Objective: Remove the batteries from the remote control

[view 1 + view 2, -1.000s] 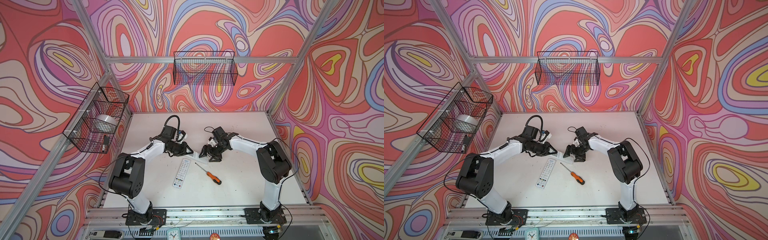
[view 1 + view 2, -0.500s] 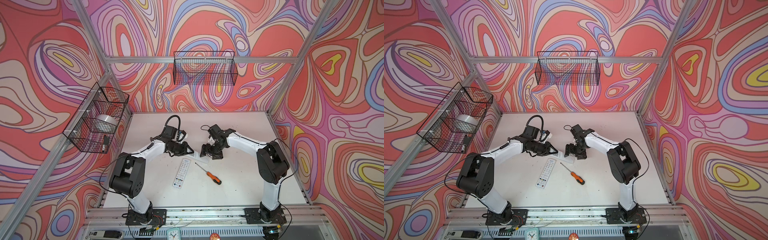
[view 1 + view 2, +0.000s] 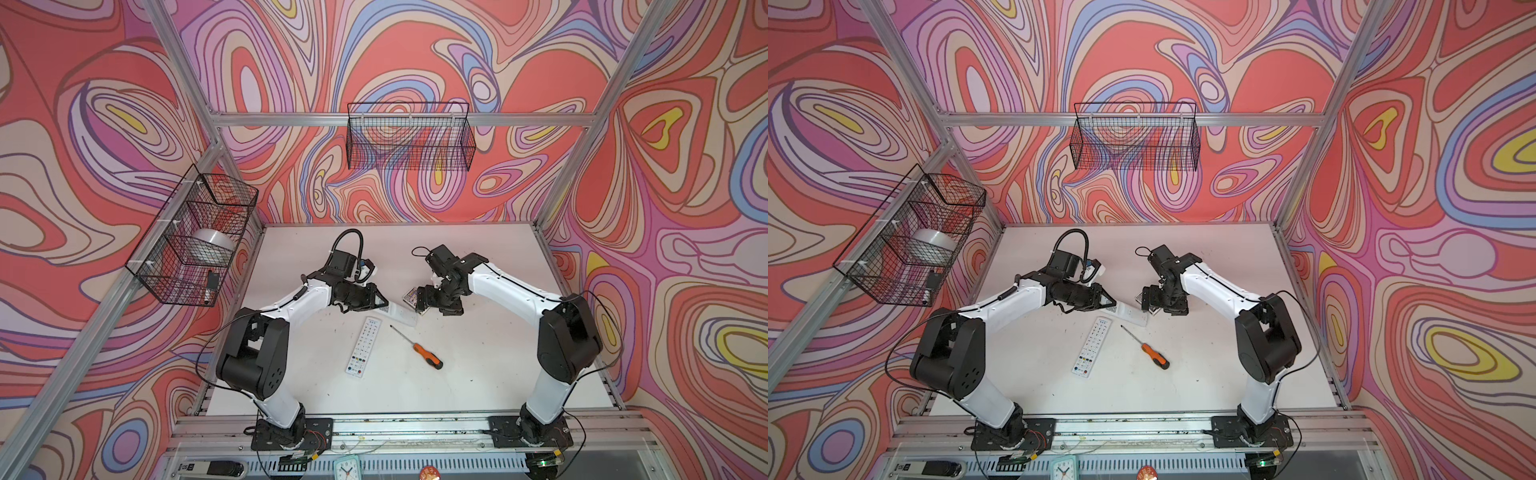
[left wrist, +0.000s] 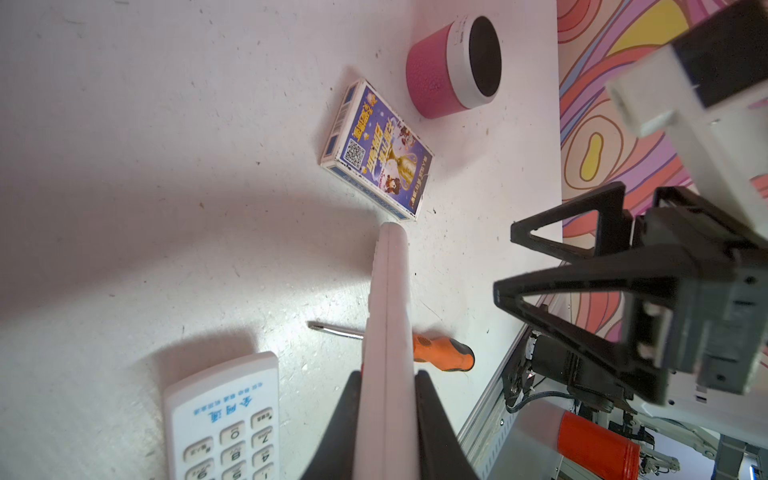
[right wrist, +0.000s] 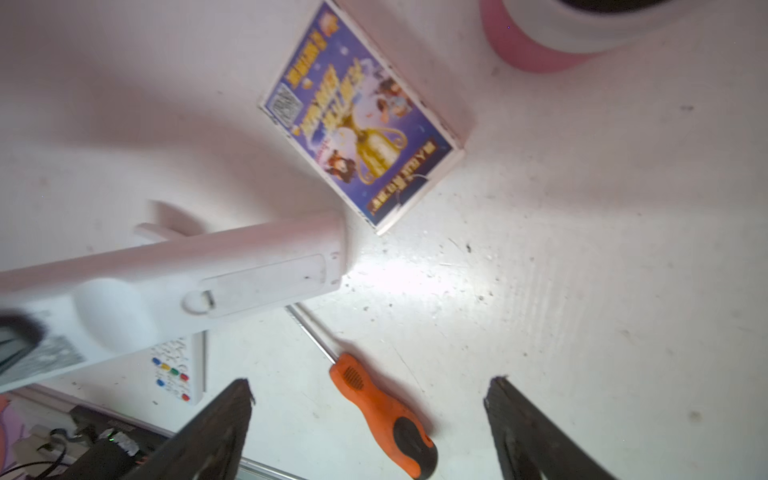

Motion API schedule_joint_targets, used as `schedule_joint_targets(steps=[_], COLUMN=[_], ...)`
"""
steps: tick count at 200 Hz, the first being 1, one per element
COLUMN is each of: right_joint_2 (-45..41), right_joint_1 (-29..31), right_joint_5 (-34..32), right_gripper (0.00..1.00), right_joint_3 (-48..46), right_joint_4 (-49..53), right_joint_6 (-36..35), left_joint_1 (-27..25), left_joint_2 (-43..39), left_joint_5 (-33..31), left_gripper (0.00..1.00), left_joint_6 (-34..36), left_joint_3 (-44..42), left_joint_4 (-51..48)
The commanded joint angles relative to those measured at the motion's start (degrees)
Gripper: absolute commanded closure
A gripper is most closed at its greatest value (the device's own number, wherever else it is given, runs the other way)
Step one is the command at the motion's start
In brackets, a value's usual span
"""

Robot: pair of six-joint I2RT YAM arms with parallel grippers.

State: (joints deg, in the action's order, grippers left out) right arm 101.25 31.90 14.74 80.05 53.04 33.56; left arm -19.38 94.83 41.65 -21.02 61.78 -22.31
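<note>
My left gripper (image 3: 381,305) (image 4: 386,374) is shut on a white remote control (image 3: 401,314) (image 4: 388,307) and holds it above the table, pointing right. In the right wrist view the remote control (image 5: 199,274) shows its back, with the battery cover (image 5: 266,280) closed. The batteries are hidden. My right gripper (image 3: 424,302) (image 5: 370,382) hangs open just past the remote's free end, apart from it, with nothing between its fingers. In the left wrist view the right gripper (image 4: 507,257) stands beside the remote's tip.
A second white remote (image 3: 363,347) (image 4: 224,419) lies buttons-up on the table. An orange-handled screwdriver (image 3: 419,349) (image 5: 374,399) lies right of it. A blue card box (image 4: 378,153) (image 5: 361,120) and a pink speaker (image 4: 449,70) sit under the right arm. Wire baskets (image 3: 409,141) hang on the walls.
The right gripper has moved up and right, away from the held remote's free end and opened wider. The left arm and the remote have stayed put.
</note>
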Motion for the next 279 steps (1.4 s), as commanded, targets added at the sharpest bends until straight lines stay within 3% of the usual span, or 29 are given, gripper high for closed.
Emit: schedule_joint_targets(steps=[1,56,137,279], right_joint_2=[-0.1,4.8,8.1,6.3], right_joint_1=[-0.1,-0.4,-0.6,-1.1], right_joint_5=[12.5,16.1,14.4,11.7], right_gripper=[0.08,0.08,0.09,0.25], right_joint_3=[-3.4,-6.7,-7.8,-11.0], right_joint_4=[-11.1,-23.7,-23.1,-24.3], right_joint_6=[2.8,8.9,8.7,9.9], left_joint_1=[0.1,0.1,0.1,0.1], left_joint_2=[-0.2,-0.5,-0.8,0.1], left_joint_5=[-5.9,-4.9,-4.6,-4.2], left_gripper=[1.00,1.00,1.00,1.00], left_joint_6=[1.9,-0.2,-1.4,1.1], left_joint_3=[-0.5,-2.1,-2.2,-0.5], left_joint_4=[-3.4,-1.4,-0.9,-3.7])
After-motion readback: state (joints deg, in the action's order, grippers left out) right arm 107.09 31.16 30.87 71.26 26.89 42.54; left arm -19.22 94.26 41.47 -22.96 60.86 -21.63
